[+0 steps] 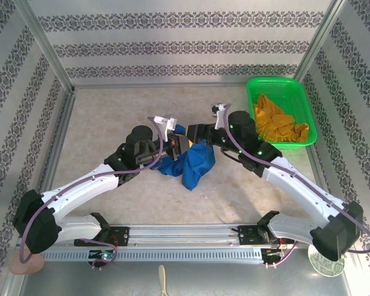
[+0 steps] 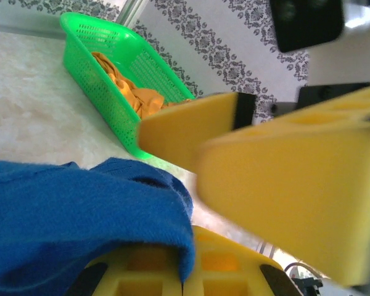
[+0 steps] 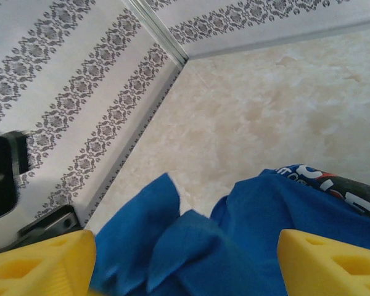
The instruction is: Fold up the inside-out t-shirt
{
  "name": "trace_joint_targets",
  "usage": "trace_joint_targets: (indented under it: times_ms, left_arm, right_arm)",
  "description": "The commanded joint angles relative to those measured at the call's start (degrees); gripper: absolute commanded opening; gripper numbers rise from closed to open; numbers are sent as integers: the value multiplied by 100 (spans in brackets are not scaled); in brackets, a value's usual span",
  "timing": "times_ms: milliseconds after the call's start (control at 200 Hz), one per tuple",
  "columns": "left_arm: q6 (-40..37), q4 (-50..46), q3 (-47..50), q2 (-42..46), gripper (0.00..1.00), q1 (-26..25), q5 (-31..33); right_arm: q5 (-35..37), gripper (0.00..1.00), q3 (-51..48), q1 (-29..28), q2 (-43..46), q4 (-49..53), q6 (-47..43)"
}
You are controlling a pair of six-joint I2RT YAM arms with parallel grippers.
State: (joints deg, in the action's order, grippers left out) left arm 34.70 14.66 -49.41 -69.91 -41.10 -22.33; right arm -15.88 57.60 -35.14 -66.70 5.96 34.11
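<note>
The left tool (image 1: 179, 145) is clamped shut on a fold of the inside-out t-shirt (image 1: 194, 161), seemingly so that it can be held up, while the right tool (image 3: 182, 250) is spread wide astride the cloth, which is bunched at the counter's (image 1: 111, 117) middle.

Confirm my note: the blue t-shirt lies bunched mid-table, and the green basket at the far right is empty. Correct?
Not quite. The green basket is not empty: it holds a mustard yellow-orange garment, as the top external view shows. The rest stands: the blue t-shirt lies bunched mid-table.
</note>
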Motion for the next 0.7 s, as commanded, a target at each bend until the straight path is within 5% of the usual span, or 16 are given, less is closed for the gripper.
trace_joint_targets:
  times_ms: [0,45,140,370,440,535,694]
  left_arm:
    - [-90,233,-170,-46,0,76,-258]
    - [-100,201,-167,-55,0,80,-280]
    - [-127,169,-63,-16,0,76,-217]
    - [-35,507,598,80,6,118,-4]
    - [87,725,846,81,22,159,30]
    - [208,876,1127,122,58,199,141]
    - [295,917,1210,272,72,252,183]
  right_arm:
    - [-192,74,220,20,-321,-126,-65]
    - [-433,59,175,52,-441,-276,22]
    - [-678,0,5,213,-435,-503,197]
    - [-943,0,-568,994,333,-920,580]
    - [-982,0,-617,1100,554,-936,566]
    - [-1015,0,-667,1156,807,-990,537]
    - [-1255,0,-737,1164,988,-1112,518]
